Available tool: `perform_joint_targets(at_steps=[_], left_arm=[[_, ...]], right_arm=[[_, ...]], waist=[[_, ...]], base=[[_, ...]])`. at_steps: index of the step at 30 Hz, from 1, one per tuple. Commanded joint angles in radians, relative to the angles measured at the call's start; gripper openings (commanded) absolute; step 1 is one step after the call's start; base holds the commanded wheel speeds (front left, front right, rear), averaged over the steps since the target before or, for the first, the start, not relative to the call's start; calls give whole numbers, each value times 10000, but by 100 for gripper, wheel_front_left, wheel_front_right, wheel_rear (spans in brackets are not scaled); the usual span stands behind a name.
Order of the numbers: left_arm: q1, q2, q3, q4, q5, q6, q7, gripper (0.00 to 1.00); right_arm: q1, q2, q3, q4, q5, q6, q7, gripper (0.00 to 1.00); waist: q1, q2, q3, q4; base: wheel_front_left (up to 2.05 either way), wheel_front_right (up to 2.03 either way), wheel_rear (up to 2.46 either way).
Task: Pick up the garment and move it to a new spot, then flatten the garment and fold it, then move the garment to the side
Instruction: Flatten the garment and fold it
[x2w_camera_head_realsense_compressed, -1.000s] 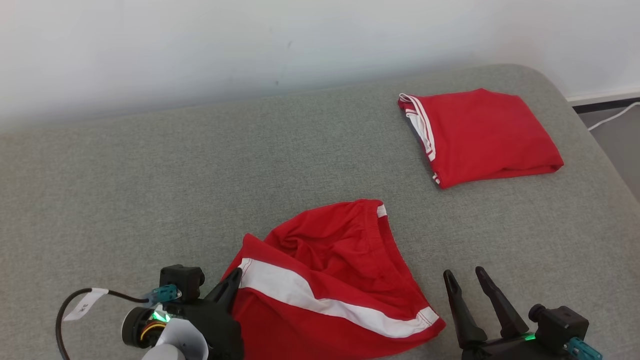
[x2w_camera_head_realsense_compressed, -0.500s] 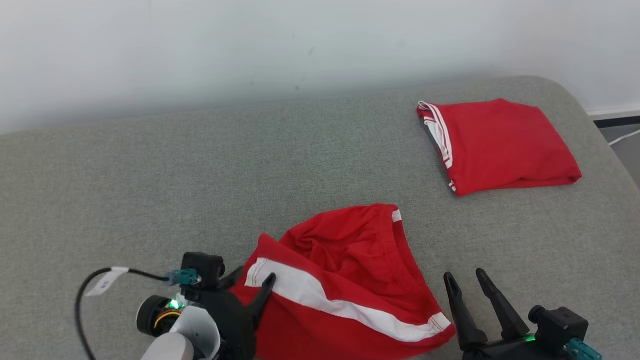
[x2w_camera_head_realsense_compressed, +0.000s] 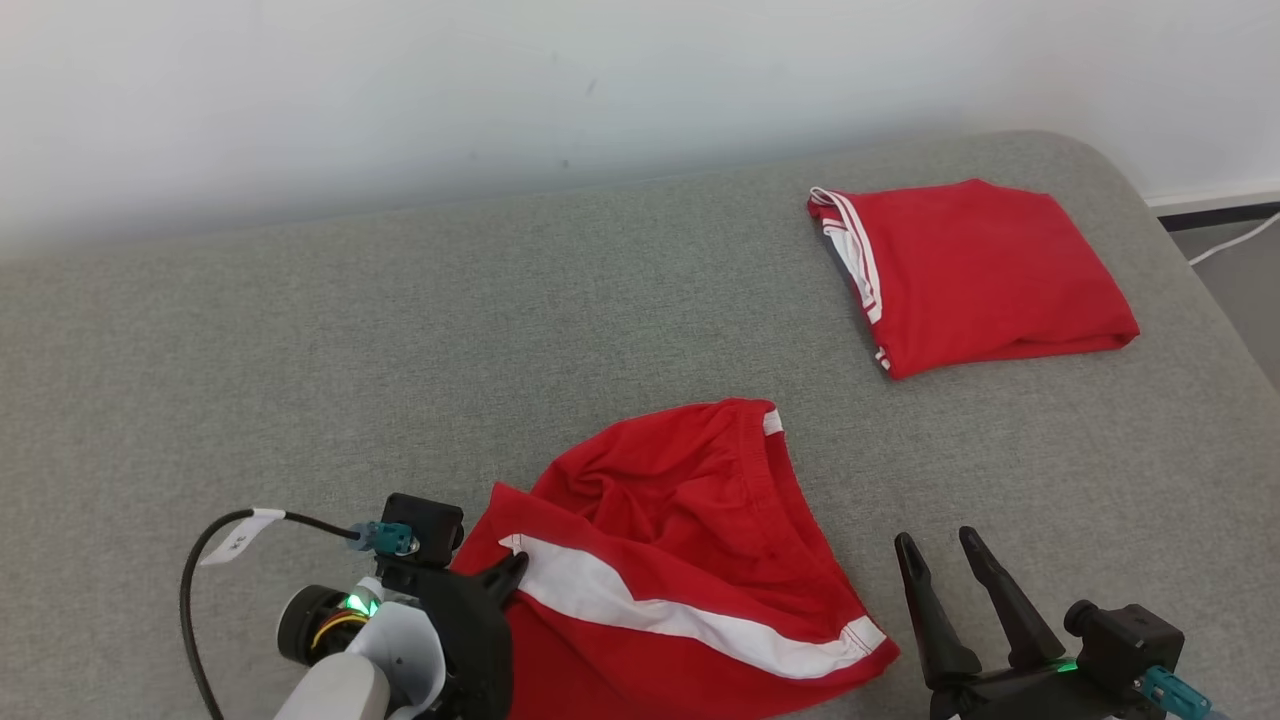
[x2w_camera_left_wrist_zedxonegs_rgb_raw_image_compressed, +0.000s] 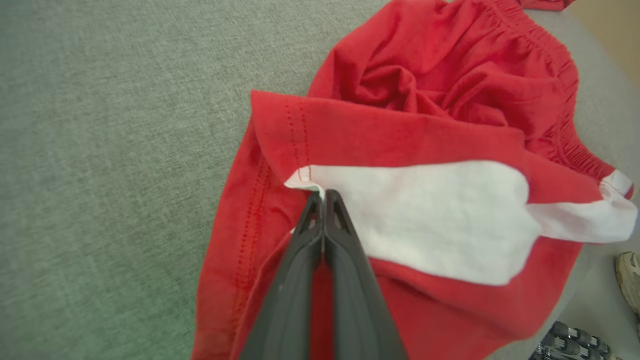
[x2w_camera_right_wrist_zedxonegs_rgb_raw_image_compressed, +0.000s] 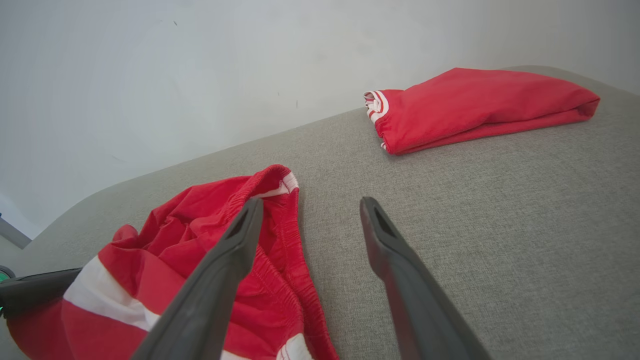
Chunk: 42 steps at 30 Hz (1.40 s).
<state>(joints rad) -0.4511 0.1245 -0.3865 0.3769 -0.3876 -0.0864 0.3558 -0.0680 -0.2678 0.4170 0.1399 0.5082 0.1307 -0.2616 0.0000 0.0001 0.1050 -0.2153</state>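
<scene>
A crumpled red garment (x2w_camera_head_realsense_compressed: 690, 540) with a broad white stripe (x2w_camera_head_realsense_compressed: 640, 610) lies at the near edge of a grey fabric-covered surface (x2w_camera_head_realsense_compressed: 400, 350), its gathered waistband turned towards the right. The left pincer (x2w_camera_head_realsense_compressed: 515, 568) is clamped tight on the garment's left hem, just where the white stripe ends. The left wrist view shows the two dark fingers (x2w_camera_left_wrist_zedxonegs_rgb_raw_image_compressed: 345, 260) pressed together on that white corner (x2w_camera_left_wrist_zedxonegs_rgb_raw_image_compressed: 305, 182), with the cloth beyond them bunched in loose folds. Just to the garment's right, the right pincer (x2w_camera_head_realsense_compressed: 935, 537) hovers over bare grey fabric, its fingers spread apart and holding nothing. Well apart from both, towards the far right corner of the surface, rests a second red garment (x2w_camera_head_realsense_compressed: 975, 270), neatly folded, with white-striped trim at its left edge. A plain white wall (x2w_camera_head_realsense_compressed: 500, 90) runs behind the surface.
</scene>
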Motion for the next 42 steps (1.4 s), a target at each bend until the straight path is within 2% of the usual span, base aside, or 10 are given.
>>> perform_joint_targets(at_steps=[1,8,16,20,23,24,29,36,42], left_arm=[[-9,144,12,-1,65,3,-126,0],[-361,330,355,-367,359,326,-1473,0],[-422,681,954,-1360,315,635,-2418,0],[365,912,1248,-2263,70,786,-2571,0],[1374,901,1393,-3196,-254,936,-2589,0],[2253,895,1344,-3742,-408,1061,-2472,0],[4000,666,1276,-4596,-838,1278,-2541,0],[5055,335,1108,-4306,-1104,1438,-2795,0],[5341,369,1231,-3522,-908,1663,-3279,0]], right_arm=[[95,18,-42,-40,-56,1,-41,100],[91,62,-193,-196,-209,1,-40,100],[47,105,-297,-206,-357,1,-26,100],[170,158,-320,-82,-384,1,-26,100],[286,174,-333,12,-311,1,-26,100],[359,172,-357,82,-259,1,-28,100],[579,165,-563,199,-211,1,-26,100],[437,78,-519,542,-154,1,-27,100],[510,38,-651,779,-146,1,-27,100]], waist=[[0,-1,12,50],[0,-1,-80,546],[0,-1,-306,1284],[0,-1,-534,1573],[0,-1,-667,1759],[0,-1,-731,1883],[0,-1,-800,2200],[0,-1,-894,2405],[0,-1,-1003,2376]], base=[[0,0,0],[0,0,0],[0,0,0],[0,0,0],[0,0,0],[0,0,0],[0,0,0],[0,0,0],[0,0,0]])
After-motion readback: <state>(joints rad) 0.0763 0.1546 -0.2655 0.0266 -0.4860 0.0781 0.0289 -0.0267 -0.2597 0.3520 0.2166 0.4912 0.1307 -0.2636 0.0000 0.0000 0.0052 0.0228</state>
